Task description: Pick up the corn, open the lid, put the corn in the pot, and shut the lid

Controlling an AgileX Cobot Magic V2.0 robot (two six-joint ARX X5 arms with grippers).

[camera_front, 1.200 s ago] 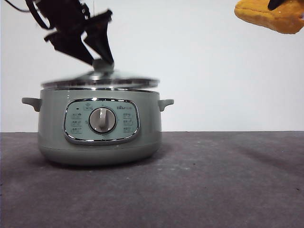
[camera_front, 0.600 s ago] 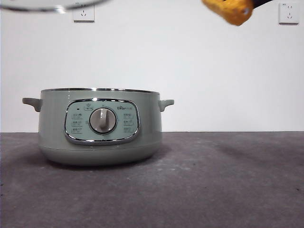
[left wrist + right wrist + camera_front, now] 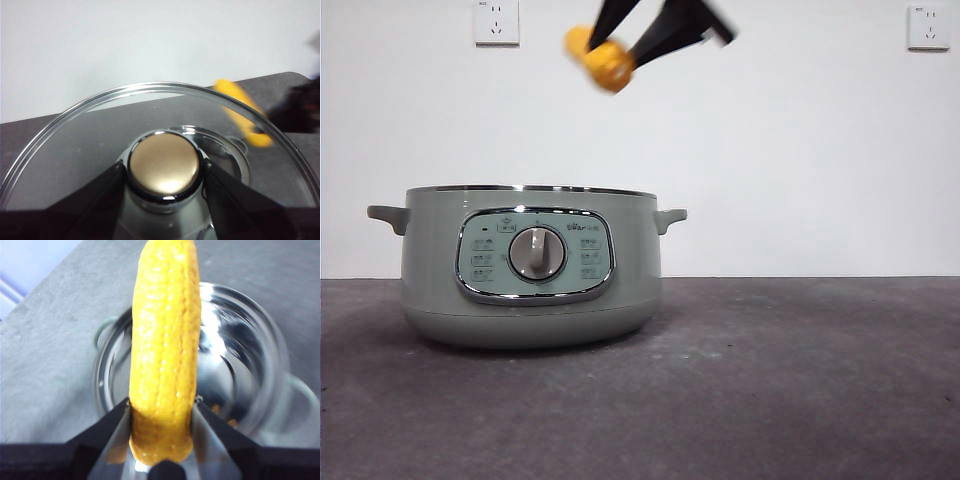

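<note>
The sage-green pot [image 3: 530, 265] stands open at the table's left, its steel rim bare. My right gripper [image 3: 625, 45] comes in from above, shut on the yellow corn [image 3: 603, 60], and holds it high over the pot's right half. In the right wrist view the corn [image 3: 164, 340] sits between the jaws [image 3: 162, 415] above the pot's shiny inside [image 3: 240, 365]. My left gripper [image 3: 164, 175] is shut on the knob [image 3: 164, 165] of the glass lid [image 3: 75, 145] and holds it lifted. The lid is out of the front view. The corn [image 3: 245, 117] also shows through the lid.
The dark grey table [image 3: 770, 380] stretches to the right of the pot. A white wall stands behind, with two sockets [image 3: 497, 22] [image 3: 927, 27]. The pot's side handles [image 3: 387, 216] [image 3: 671, 216] stick out.
The lid was lifted off the pot and rose out of the front view. The corn moved left from the top right corner to above the pot.
</note>
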